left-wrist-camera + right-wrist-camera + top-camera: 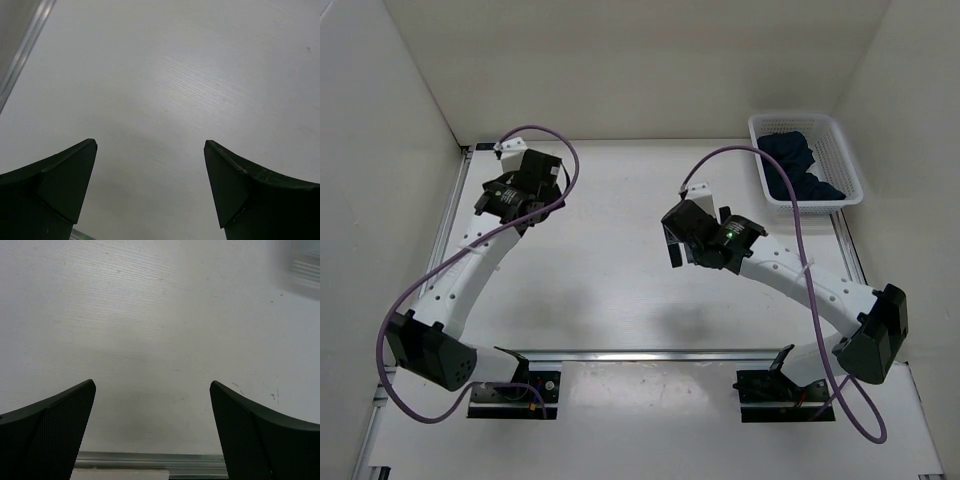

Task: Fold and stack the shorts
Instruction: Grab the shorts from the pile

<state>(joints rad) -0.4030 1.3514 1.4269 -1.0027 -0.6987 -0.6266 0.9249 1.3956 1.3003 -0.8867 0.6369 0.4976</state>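
Left gripper (150,145) hovers near the far left corner, jaws wide apart; right gripper (152,385) hangs near the middle, jaws equally spread.

**Open desk left of the basket, walls close behind it**

The basket (815,208) sits at the desk's (610,270) far right corner. The back wall (640,70) is just behind it and the side wall (910,150) just right. Shorts (798,162) lie heaped inside its open top. Left of the basket, bare desk shows under the left gripper (150,145) and right gripper (152,385), jaws apart. The right arm (790,275) lies nearest the basket.

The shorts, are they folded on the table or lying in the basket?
Unfolded, in the basket: the shorts lie as a crumpled dark heap inside it.
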